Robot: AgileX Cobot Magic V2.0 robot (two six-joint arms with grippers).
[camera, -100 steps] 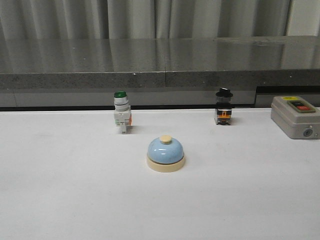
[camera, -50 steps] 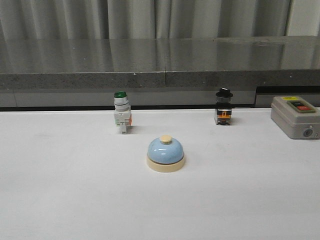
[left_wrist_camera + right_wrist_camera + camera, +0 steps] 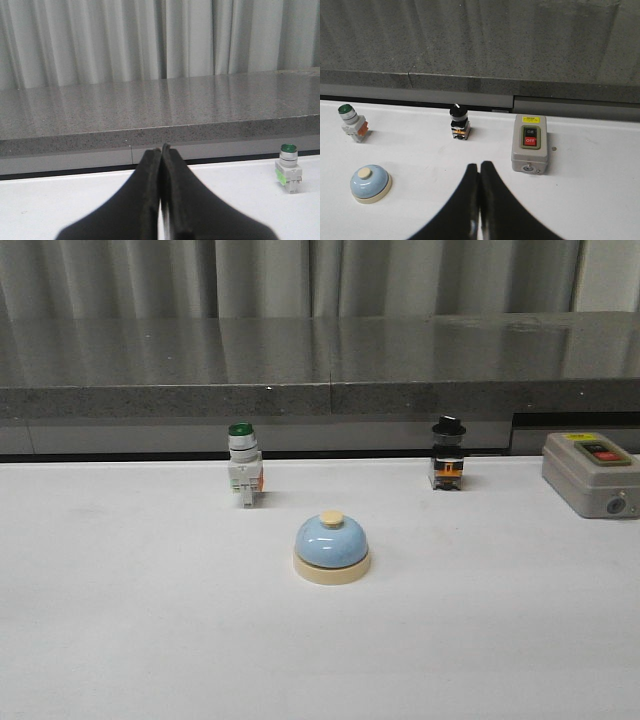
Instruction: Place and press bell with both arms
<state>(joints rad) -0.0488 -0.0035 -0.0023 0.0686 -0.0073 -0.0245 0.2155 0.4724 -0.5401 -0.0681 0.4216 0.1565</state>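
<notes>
The light-blue bell [image 3: 331,548] with a cream base and cream knob stands upright on the white table, near the middle in the front view. It also shows in the right wrist view [image 3: 369,183]. Neither arm shows in the front view. My left gripper [image 3: 161,150] is shut and empty, its black fingers pressed together, and the bell is out of its view. My right gripper [image 3: 479,166] is shut and empty, held above the table, with the bell off to one side and apart from it.
A green-capped white push-button switch [image 3: 243,464] stands behind the bell to the left. A black-knobbed switch [image 3: 447,453] stands behind to the right. A grey box with red and green buttons [image 3: 591,474] sits at the right edge. A grey stone ledge [image 3: 320,370] runs along the back.
</notes>
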